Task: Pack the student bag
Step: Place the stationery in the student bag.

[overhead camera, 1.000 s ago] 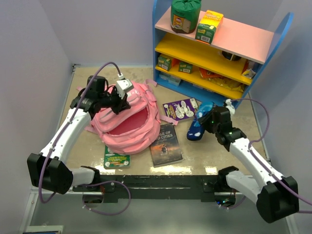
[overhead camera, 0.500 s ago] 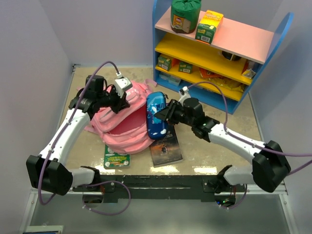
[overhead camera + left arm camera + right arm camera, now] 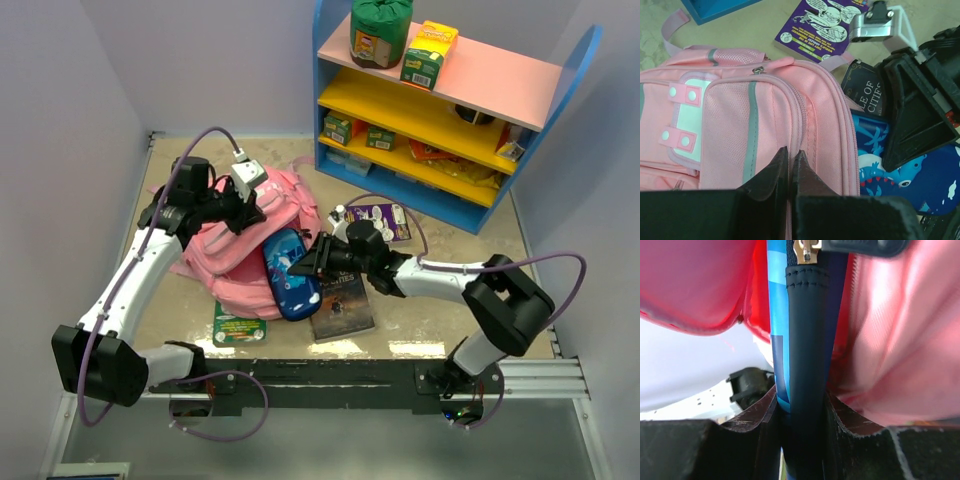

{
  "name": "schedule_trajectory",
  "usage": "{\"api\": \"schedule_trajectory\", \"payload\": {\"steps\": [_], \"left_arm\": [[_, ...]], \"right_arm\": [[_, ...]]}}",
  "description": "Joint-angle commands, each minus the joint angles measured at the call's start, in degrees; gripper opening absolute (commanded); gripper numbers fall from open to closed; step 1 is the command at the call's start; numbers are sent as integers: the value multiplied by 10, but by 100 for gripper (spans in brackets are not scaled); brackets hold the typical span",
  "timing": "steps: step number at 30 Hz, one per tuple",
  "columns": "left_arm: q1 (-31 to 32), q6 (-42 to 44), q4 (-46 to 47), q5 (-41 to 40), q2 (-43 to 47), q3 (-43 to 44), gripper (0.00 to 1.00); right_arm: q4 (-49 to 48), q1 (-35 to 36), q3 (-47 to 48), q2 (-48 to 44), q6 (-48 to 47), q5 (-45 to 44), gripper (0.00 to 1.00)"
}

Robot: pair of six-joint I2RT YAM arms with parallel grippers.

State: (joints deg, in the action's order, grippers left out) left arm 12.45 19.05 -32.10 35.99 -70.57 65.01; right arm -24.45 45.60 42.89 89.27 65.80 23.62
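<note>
The left pincer (image 3: 790, 152) was shut tight, pinching the pink cloth at the top of the bag (image 3: 740, 115). From above, this pincer (image 3: 248, 212) was at the far side of the bag (image 3: 235, 258).

The right pincer (image 3: 801, 400) was squeezed onto a blue pencil case (image 3: 805, 340), with one finger on each side of its dark edge. A silver zip pull (image 3: 805, 251) showed at the far end of the case. Pink cloth of the bag (image 3: 890, 340) was on both sides of the case there.

From above, the right pincer (image 3: 303, 264) held the pencil case (image 3: 288, 272) at the bag's front, touching it.

The bag lay on the left part of the surface (image 3: 430, 310). A dark book (image 3: 342, 300) lay just beside the case. A purple booklet (image 3: 378, 220) lay farther back, near the blue shelf (image 3: 450, 110). A green packet (image 3: 238, 325) stuck out from under the bag's near edge.
</note>
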Motion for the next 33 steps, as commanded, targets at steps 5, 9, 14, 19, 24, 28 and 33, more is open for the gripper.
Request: {"api": "schedule_trajectory", "payload": {"steps": [5, 9, 14, 19, 24, 28, 33], "left_arm": [[6, -5, 63, 114, 38, 22, 0], [6, -8, 50, 112, 40, 31, 0], [6, -13, 36, 119, 49, 35, 0], [6, 5, 21, 125, 56, 35, 0], [6, 16, 20, 116, 54, 26, 0], [5, 29, 25, 97, 55, 12, 0], [4, 38, 34, 80, 57, -2, 0]], "right_arm": [[-86, 4, 107, 78, 7, 28, 26], [-88, 3, 171, 139, 18, -68, 27], [-165, 4, 226, 196, 47, -184, 34], [-286, 18, 216, 223, 79, -256, 54], [-142, 30, 285, 209, 22, -253, 85], [61, 48, 315, 167, -85, -298, 88], [131, 60, 223, 61, -148, -362, 80]]}}
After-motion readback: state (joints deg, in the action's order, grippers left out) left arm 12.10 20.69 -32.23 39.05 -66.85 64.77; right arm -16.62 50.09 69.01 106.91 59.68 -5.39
